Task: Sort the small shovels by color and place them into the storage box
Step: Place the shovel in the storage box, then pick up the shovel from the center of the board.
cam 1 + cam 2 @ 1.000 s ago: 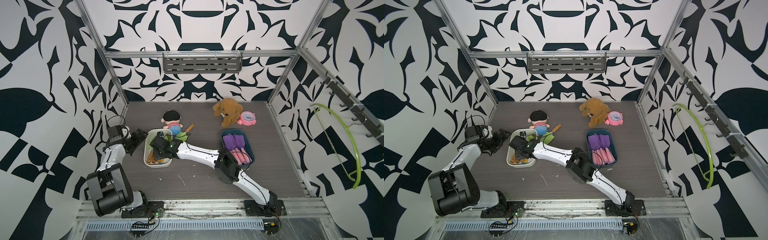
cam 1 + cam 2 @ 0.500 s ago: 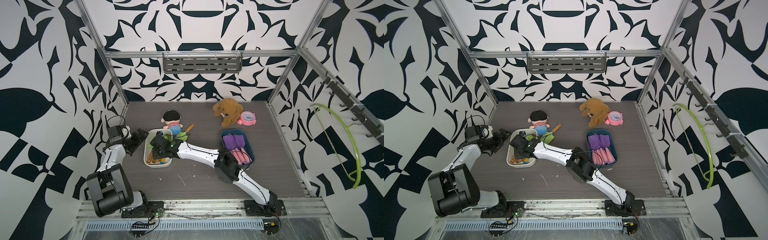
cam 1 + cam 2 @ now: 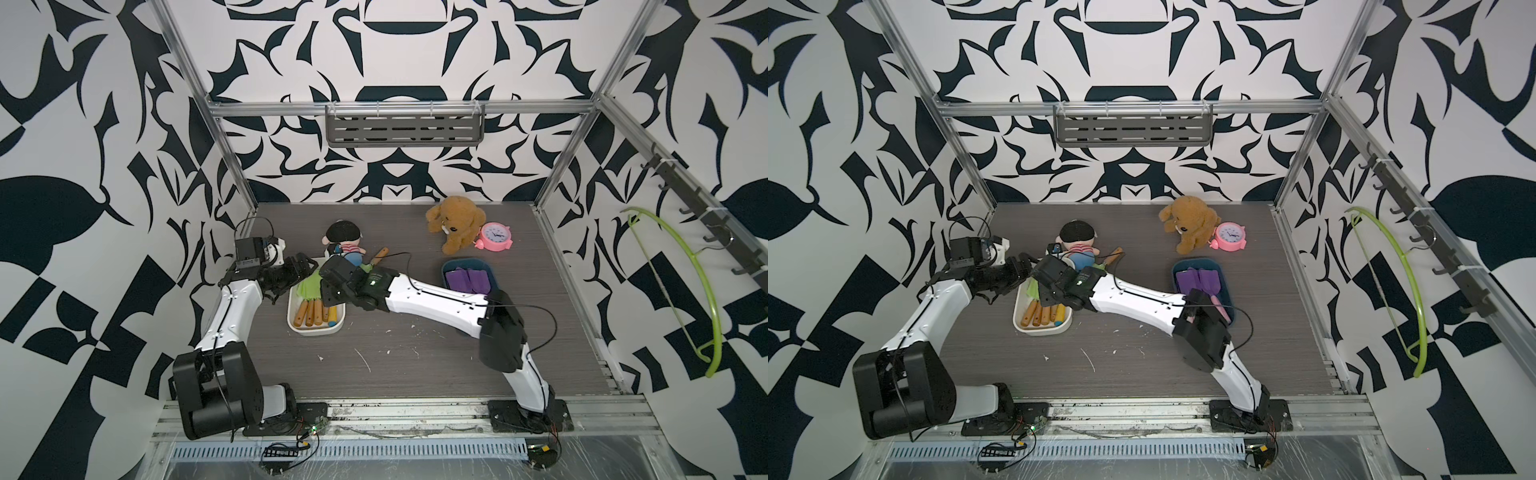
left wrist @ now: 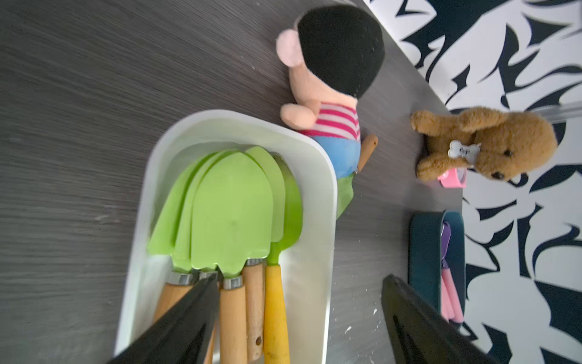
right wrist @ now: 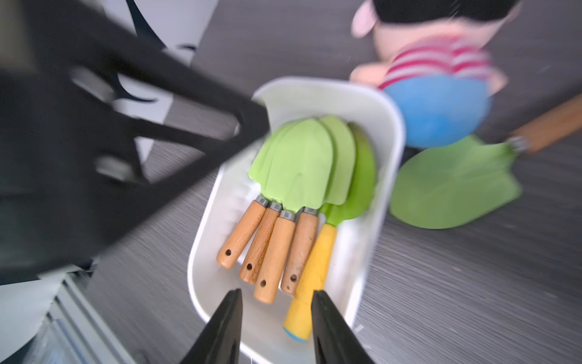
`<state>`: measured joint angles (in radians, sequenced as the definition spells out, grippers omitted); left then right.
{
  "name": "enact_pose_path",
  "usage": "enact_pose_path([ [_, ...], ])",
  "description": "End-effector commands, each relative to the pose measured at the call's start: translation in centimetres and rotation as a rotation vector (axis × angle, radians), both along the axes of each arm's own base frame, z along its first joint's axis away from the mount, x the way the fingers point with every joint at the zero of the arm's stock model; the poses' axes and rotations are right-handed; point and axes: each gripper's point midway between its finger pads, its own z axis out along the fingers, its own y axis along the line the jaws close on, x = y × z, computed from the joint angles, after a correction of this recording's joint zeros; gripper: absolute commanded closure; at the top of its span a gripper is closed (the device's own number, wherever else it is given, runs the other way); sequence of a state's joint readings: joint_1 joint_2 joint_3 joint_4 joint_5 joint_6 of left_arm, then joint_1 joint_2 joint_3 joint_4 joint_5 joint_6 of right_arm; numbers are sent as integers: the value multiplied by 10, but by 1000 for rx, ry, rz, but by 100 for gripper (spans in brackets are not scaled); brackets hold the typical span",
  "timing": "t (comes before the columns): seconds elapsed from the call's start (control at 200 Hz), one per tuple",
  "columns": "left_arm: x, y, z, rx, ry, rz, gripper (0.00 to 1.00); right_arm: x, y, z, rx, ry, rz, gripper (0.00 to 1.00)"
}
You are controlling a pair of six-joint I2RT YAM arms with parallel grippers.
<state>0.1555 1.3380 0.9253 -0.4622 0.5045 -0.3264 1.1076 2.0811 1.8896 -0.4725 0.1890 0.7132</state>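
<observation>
Shovels (image 5: 302,164) with green blades fill the white tray (image 5: 315,88) mid-frame; I see my right gripper (image 5: 277,293) narrowly parted, empty, and my left gripper (image 4: 299,279) spread wide.

1. A white tray (image 3: 316,331) sits left of centre, holding green shovels (image 3: 309,291) whose handles point toward the near edge; one handle is yellow.
2. The left gripper (image 3: 302,269) is at the tray's far left corner, and the right gripper (image 3: 329,301) is over its right side.
3. A lone green shovel (image 3: 380,254) lies just beyond the tray, beside a doll (image 3: 343,243).
4. On the right, a dark blue box (image 3: 467,261) holds purple shovels (image 3: 469,280).
5. Far right, a plush dog (image 3: 455,222) touches a pink clock (image 3: 495,237).
</observation>
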Motion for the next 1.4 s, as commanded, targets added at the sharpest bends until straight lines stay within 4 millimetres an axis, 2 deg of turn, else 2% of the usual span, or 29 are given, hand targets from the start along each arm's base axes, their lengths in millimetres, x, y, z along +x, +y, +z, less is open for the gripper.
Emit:
enact_pose_path([
  [0.0,-15,-8,-18,32,73,-40,14,21,-38,7,-51,-67,-61,60],
  [0.145,-12,-21,-25,38,69,-103,14,40,-81,-5,-155,-42,-86,61],
  [0.255,-4,-39,-13,84,-6,-220,14,53,-106,-10,-216,-30,-103,61],
  [0.415,4,-78,-1,217,-91,-454,14,63,-141,-11,-243,-25,-135,61],
  [0.595,18,-120,-7,396,-120,-702,14,59,-183,-10,-247,-38,-189,61],
  [0.625,23,-127,-7,430,-131,-736,18,57,-189,-8,-244,-42,-198,61],
  [0.83,59,-172,-22,601,-125,-907,20,44,-225,-6,-242,-53,-249,61],
  [0.975,77,-185,-52,697,-79,-997,20,31,-239,-7,-242,-49,-258,61],
  [1.14,105,-193,-70,732,-57,-987,24,22,-255,-3,-243,-63,-281,61],
  [1.395,120,-193,-107,761,-14,-977,35,17,-266,-2,-270,-76,-286,61],
])
